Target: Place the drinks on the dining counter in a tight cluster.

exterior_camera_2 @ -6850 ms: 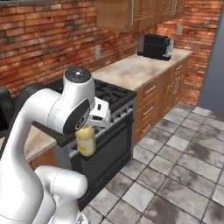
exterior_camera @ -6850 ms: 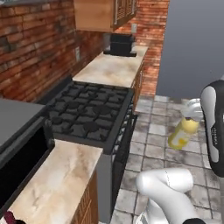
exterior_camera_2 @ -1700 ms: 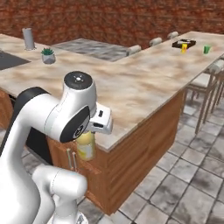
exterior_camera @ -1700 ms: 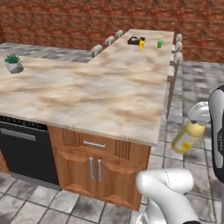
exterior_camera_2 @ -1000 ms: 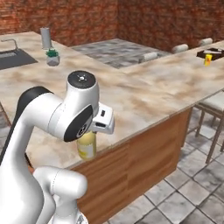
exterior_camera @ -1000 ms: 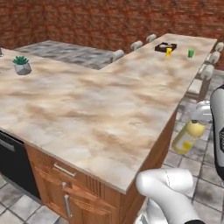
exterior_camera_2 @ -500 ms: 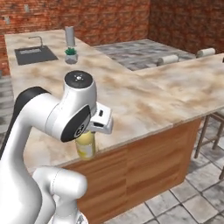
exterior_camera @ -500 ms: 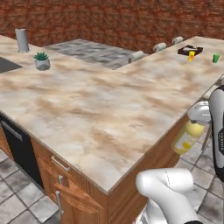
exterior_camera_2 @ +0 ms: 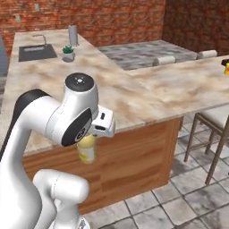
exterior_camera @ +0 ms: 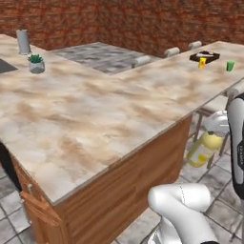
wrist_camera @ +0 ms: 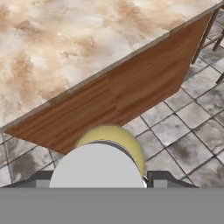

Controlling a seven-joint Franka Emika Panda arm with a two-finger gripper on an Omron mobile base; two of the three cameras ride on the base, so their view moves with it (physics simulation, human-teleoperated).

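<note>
Carrying the stubby yellow juice bottle (exterior_camera: 202,148) clamped in its gripper (wrist_camera: 99,177) below the beige marbled stone counter (exterior_camera: 95,109), the arm is risking knocking it against the counter's wooden side.

White arm (exterior_camera_2: 49,125) bent low, jaws clamped on yellow juice bottle (exterior_camera: 204,148).

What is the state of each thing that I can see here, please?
juice bottle: held upright off the floor, cap up, beside the counter.
end effector: closed on the juice bottle.
dining counter: near part bare; cups on the far end.
yellow cup: standing upright.
green cup: standing upright.
potted plant: upright near the sink.
</note>
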